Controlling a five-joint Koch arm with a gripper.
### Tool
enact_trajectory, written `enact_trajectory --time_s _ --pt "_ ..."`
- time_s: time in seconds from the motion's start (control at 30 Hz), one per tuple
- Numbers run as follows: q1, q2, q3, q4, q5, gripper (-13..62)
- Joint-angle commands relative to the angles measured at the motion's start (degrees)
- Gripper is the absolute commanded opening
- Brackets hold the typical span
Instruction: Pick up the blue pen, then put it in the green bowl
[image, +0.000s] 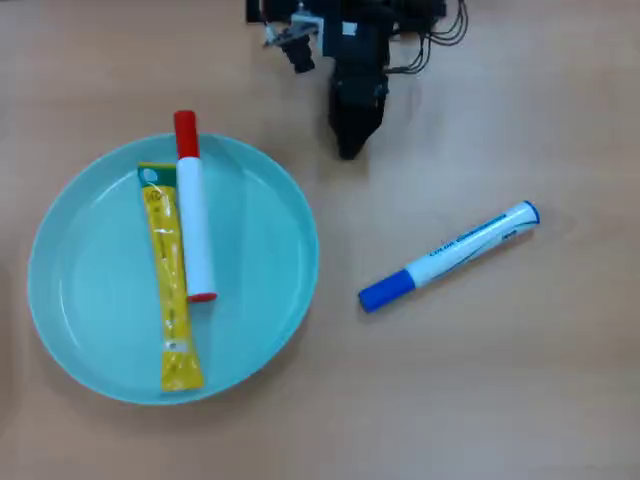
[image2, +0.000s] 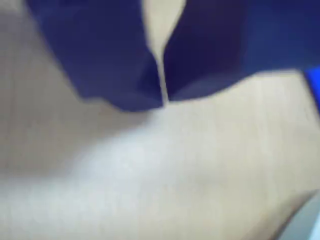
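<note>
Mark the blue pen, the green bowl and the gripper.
blue pen (image: 455, 252): overhead view, mid-barrel, on the blue lettering.
green bowl (image: 255, 240): overhead view, bare inner floor right of the markers.
gripper (image2: 163, 97): wrist view, between the nearly touching fingertips.

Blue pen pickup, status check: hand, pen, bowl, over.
Hand shut, empty, near the table's top edge in the overhead view. Blue pen untouched on the table, right of the green bowl. Bowl already holds a red-capped marker and yellow tube. Path clear.
</note>
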Motion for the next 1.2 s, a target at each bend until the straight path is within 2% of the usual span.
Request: enact_trajectory --time_s 0.0,0.2,0.33,0.5,0.67,0.9,1.17 --pt "-1.67 4.66 -1.67 9.58 0.44 -6.9" --pt "-5.36 4.48 -6.68 13.27 0.44 -6.9" --pt "-6.86 -0.62 -13.36 17.75 0.44 -7.0" --pt "-9.84 -13.18 -30.06 32.70 0.53 -6.9" --pt "-13.45 -19.60 -47.90 49.92 1.67 -6.9" --pt "-18.81 -21.18 -68.38 65.39 2.64 -6.9" --pt "-26.10 -21.09 -77.52 65.92 1.85 -6.8"
